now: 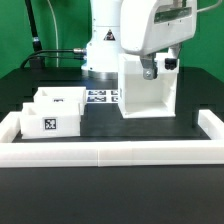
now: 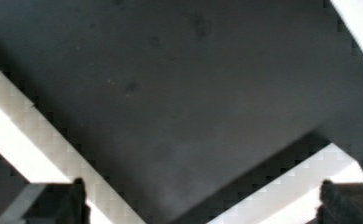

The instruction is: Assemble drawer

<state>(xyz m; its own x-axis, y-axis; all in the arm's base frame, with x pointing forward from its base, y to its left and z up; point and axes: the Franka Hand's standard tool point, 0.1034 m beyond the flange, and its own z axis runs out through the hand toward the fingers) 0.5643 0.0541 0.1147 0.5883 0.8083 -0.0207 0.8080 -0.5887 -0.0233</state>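
The large white drawer housing [image 1: 145,92] stands upright on the black table at the exterior view's right, its open side facing the front. Two small white trays [image 1: 50,112] sit one behind the other at the exterior view's left, and the front one shows a square tag. My gripper [image 1: 159,67] hangs well in front of the housing. In the wrist view my gripper [image 2: 199,205] has its dark fingertips [image 2: 53,205] far apart, with nothing held between them. Two blurred white bands [image 2: 21,112] cross that view over the dark table; I cannot tell which part they belong to.
A white border rail [image 1: 110,152] runs along the front and up both sides of the table. The marker board [image 1: 101,97] lies flat behind the trays, by the robot's base [image 1: 100,55]. Black cables run from the base's left side.
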